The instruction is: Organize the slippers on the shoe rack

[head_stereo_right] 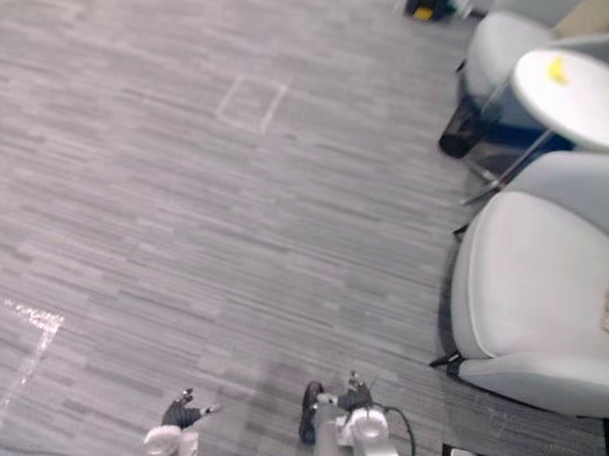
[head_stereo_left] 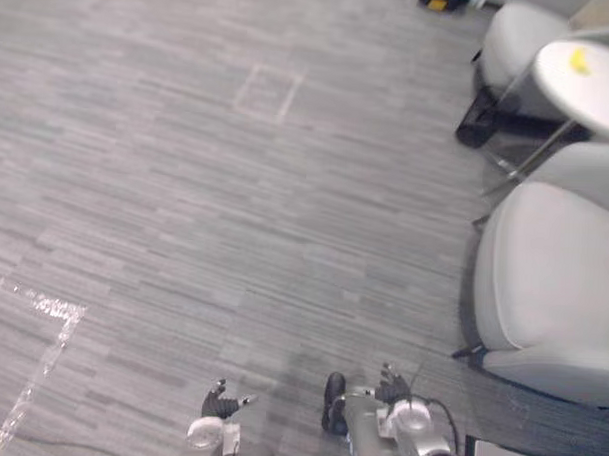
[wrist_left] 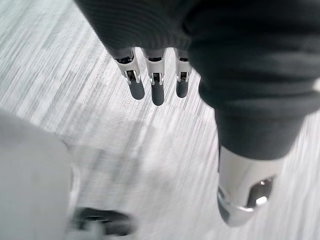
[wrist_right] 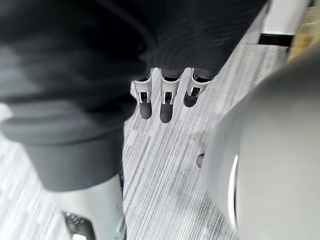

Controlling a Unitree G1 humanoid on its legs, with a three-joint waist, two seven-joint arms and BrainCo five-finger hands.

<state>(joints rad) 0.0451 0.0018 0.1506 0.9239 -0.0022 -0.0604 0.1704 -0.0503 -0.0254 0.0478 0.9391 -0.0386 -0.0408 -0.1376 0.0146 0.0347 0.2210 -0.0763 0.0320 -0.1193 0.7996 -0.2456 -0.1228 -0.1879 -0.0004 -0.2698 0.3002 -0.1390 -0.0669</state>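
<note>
Down at 6 o'clock: left hand (wrist_left: pixel 157 89) and right hand (wrist_right: pixel 166 104), fingers hanging straight, gripping nothing. Grey carpet (head_stereo_left: pixel 235 206) all round. White armchair (head_stereo_left: pixel 553 277) at 3 o'clock, cut off. Round table (head_stereo_left: pixel 599 93) at 1 o'clock with some blurry yellow thing (head_stereo_left: pixel 580 61) on top. Shiny tape (head_stereo_left: pixel 41 319) at 8 o'clock.

I saw grey striped carpet (head_stereo_left: pixel 236 186), a shiny tape strip (head_stereo_left: pixel 43 314) at left, a pale armchair (head_stereo_left: pixel 553 282) at right, and a round white table (head_stereo_left: pixel 595 88) beyond it.

Grey carpet (head_stereo_left: pixel 186 184), streaked with fine paler and darker lines; pale grey chair (head_stereo_left: pixel 553 272); white table (head_stereo_left: pixel 604 98) bearing a yellow thing (head_stereo_left: pixel 579 61); glossy clear tape (head_stereo_left: pixel 52 305); left hand (wrist_left: pixel 240 65) black-ribbed, silver fingers (wrist_left: pixel 157 86) dark-tipped.
</note>
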